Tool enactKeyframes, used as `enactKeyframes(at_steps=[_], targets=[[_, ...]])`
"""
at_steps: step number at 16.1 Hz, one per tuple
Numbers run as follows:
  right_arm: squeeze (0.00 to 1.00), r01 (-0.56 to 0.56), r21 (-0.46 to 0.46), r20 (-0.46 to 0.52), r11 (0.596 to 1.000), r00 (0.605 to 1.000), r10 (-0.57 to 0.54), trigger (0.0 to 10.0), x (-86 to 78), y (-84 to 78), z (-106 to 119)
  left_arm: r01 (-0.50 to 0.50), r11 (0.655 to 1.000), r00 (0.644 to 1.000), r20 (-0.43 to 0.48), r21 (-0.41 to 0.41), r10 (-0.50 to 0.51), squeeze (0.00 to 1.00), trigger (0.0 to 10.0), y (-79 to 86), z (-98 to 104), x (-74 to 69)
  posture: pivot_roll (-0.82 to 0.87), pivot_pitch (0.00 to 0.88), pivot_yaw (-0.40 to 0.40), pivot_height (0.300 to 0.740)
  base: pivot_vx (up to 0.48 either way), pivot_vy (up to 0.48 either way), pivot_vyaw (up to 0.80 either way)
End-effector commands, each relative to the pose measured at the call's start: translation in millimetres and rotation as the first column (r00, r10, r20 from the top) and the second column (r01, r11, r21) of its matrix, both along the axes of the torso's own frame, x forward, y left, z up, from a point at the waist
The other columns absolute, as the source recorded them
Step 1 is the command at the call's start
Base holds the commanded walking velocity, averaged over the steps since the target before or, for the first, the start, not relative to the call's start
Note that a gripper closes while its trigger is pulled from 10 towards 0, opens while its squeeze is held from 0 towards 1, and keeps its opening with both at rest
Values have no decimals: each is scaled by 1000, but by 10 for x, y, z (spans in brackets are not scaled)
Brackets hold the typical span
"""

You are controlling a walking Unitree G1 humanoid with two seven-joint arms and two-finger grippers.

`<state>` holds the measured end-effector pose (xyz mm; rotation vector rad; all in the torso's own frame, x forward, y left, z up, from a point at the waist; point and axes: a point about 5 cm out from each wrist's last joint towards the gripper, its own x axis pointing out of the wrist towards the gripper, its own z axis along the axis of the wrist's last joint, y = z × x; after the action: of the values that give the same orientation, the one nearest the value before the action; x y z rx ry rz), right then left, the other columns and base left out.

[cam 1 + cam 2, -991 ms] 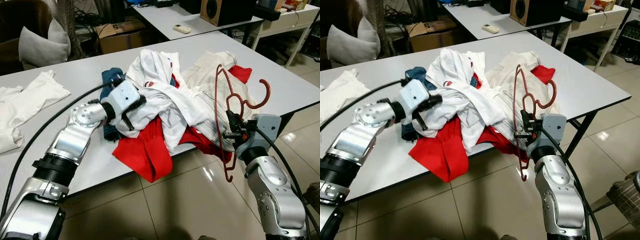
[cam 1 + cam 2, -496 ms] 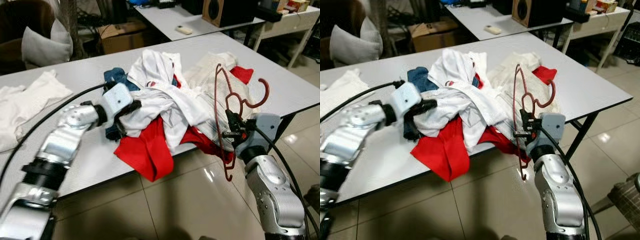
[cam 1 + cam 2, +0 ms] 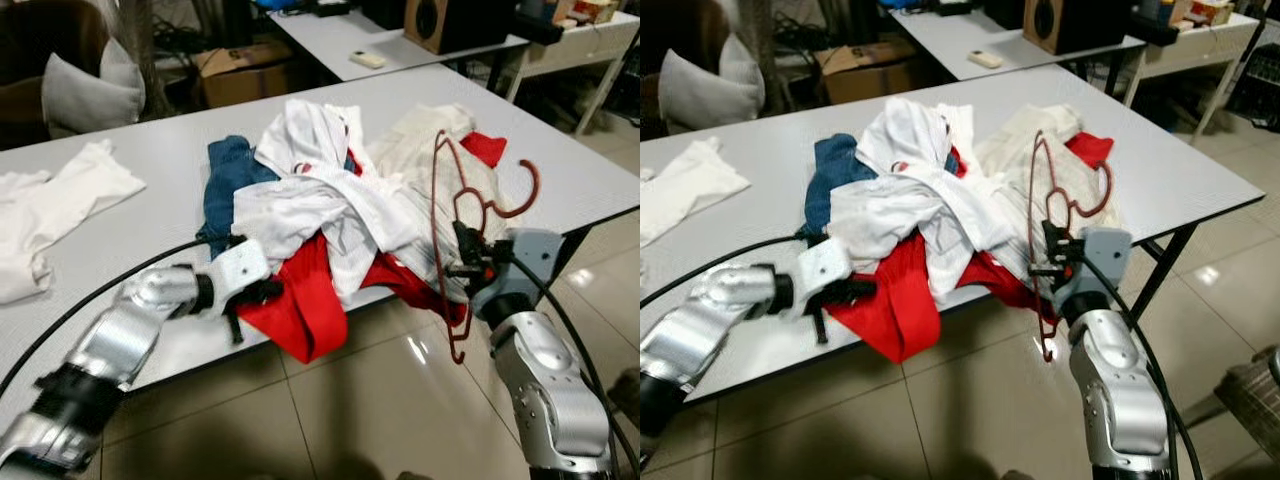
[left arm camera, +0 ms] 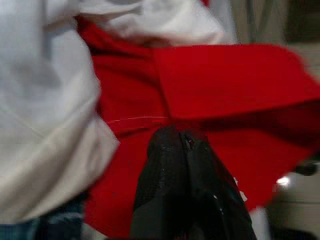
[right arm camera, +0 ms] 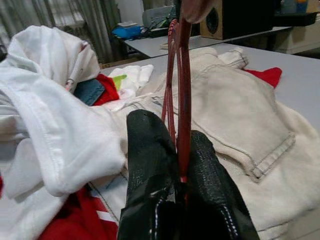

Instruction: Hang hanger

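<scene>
Clothes lie heaped on the grey table [image 3: 150, 190] in the left eye view: a white shirt [image 3: 330, 205] on top, a blue garment [image 3: 225, 185] behind it, cream trousers [image 3: 425, 165] to the right and a red garment [image 3: 300, 300] spilling over the near edge. The left gripper [image 3: 250, 300] now sits low at that near edge, touching the red garment's hem; a second ago it was higher up, pressed into the white shirt, so the arm has drawn back and down. More of the blue garment shows than before. The right gripper [image 3: 468, 262] stays off the table's near right side, clamped on the dark red hanger [image 3: 450, 215], which stands roughly upright with its hook curling to the right, unchanged from the earlier frames. A separate white cloth [image 3: 50, 215] lies at the table's far left.

The right eye view gives the same layout, with the hanger's lower bar dangling below the table edge in front of the tiled floor [image 3: 940, 410].

In the left wrist view the two black fingers [image 4: 170, 175] appear pressed together against red fabric, though blur makes it hard to say whether cloth is pinched between them.

In the right wrist view the fingers [image 5: 150, 170] are closed tight around the hanger's thin red wires, with the cream trousers just beyond.
</scene>
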<state>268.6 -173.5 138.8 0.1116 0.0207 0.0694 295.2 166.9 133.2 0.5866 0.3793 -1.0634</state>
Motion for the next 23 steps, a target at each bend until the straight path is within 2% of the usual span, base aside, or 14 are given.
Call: enactKeyframes(at_steps=[1,3,5,6,7,9,10,12,14,18,19,21,22,23], targets=[[0,-5,0,2,1000,1000,5,10000,-5,13,12,19,999,1000,-6,-31,-19,0,10000,7,98,-26,-196,0,58,719,0,0,0],[0,-10,2,1,1000,1000,10,10000,0,23,10,-36,981,987,145,-188,65,0,10000,-50,391,137,-192,0,57,719,0,0,0],[0,-14,3,0,1000,1000,14,10000,0,39,5,-112,956,958,228,-270,176,0,10000,-84,523,289,-188,0,57,719,0,0,0],[0,-17,4,0,1000,1000,17,10000,1,48,5,-155,949,943,244,-276,225,0,10000,-90,518,354,-191,0,61,719,0,0,0],[0,-15,4,3,1000,1000,15,10000,-1,46,12,-219,954,927,261,-204,268,0,10000,-75,405,423,-194,0,62,719,0,0,0],[0,-8,5,2,1000,1000,8,10000,-15,36,7,-220,968,936,254,-124,245,0,10000,-78,252,425,-201,0,70,719,0,0,0],[0,-1,4,0,1000,1000,1,10000,-40,22,0,-187,982,958,214,-32,190,0,10000,-94,-17,364,-209,0,77,719,0,0,0],[0,8,4,-1,1000,1000,-8,10000,-53,7,-1,-122,992,984,129,-23,124,0,10000,-101,-135,242,-209,0,77,719,0,0,0],[0,7,6,-5,1000,1000,-7,10000,-58,16,-14,-67,996,996,59,-60,71,0,10000,-77,-141,114,-201,0,75,719,0,0,0],[0,-10,9,-3,1000,1000,10,10000,-20,54,-6,-2,991,1000,27,-137,6,0,10000,-3,8,-25,-187,0,64,719,0,0,0],[0,-12,9,-2,1000,1000,12,10000,-13,52,0,-66,968,994,68,-241,85,0,10000,3,183,75,-187,0,64,719,0,0,0],[0,-13,8,-1,1000,1000,13,10000,-11,49,1,-209,925,965,87,-317,248,0,10000,46,314,263,-187,0,60,719,0,0,0],[0,-12,6,-1,1000,1000,12,10000,-9,41,5,-385,822,889,69,-420,452,1000,10000,131,435,479,-190,0,62,719,0,0,0],[0,-10,5,0,1000,1000,10,10000,-10,37,7,-434,781,860,54,-448,508,1000,10000,160,458,535,-192,0,63,719,0,0,0]])
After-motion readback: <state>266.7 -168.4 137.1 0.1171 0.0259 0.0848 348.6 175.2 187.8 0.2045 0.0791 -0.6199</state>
